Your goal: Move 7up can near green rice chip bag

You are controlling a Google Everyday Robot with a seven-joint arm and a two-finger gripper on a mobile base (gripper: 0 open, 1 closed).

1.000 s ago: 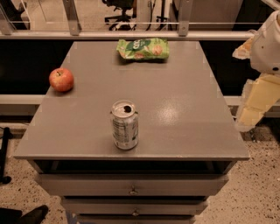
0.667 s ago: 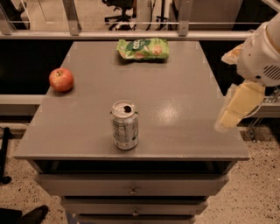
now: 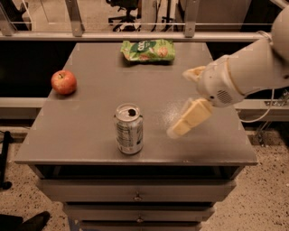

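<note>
You see a grey table (image 3: 90, 135) with drawers (image 3: 135, 196) under it, on a speckled floor (image 3: 262, 194). Behind it run a metal rail (image 3: 135, 36) and an office chair (image 3: 124, 9). The can (image 3: 129, 128) stands upright near the front edge, top open. The bag (image 3: 148, 50) lies flat at the far edge, well apart from the can. An apple (image 3: 63, 82) sits at the left. The pincer (image 3: 178, 103) hangs above the table right of the can, not touching it, its two fingers wide apart. Since a second ago it has come in from the right edge toward the can. Can, bag and apple have not moved.
</note>
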